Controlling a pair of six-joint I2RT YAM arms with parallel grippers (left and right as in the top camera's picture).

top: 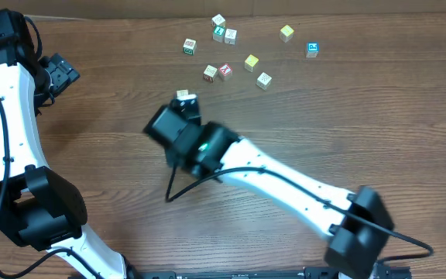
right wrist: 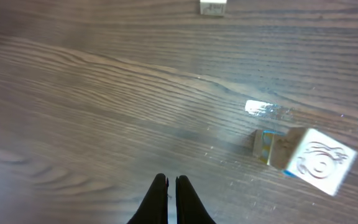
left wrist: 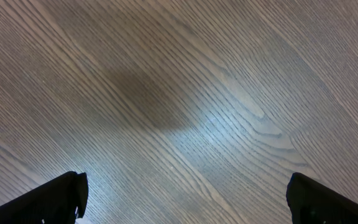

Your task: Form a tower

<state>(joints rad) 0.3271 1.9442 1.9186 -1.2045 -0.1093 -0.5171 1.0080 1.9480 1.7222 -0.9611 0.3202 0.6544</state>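
So, overhead first: the tower (top: 183, 94) sits around the middle of the table (top: 114, 124). From up there it's hidden under the right arm, so I can't tell how many cubes are in it. The right gripper (top: 186, 106) is just off its left side, clear of it. The loose cubes (top: 251, 63), around ten, are scattered farther back, well apart from the tower. The left gripper (top: 59, 74) is way off at the left edge.

Left wrist: the left gripper (left wrist: 185, 199) has its jaws spread wide with nothing between them, just bare wood grain below.

Right wrist: the right gripper (right wrist: 171, 196) has its fingers pinched together with nothing in them. The tower (right wrist: 319, 160) is off to the right of the tips, clear of them. Its whitish top has a swirly print, with a blue-teal side showing under it. It looks upright to me, and I think the lean is just the camera angle. One of the loose cubes (right wrist: 213, 6) peeks in at the top edge.

My read is that this is a gap between placements, with nothing held and plenty of cubes left to stack. For the next move, the right arm should pull clear without clipping the tower. Then it needs to open, grab a loose cube squarely and lower it flush on top.
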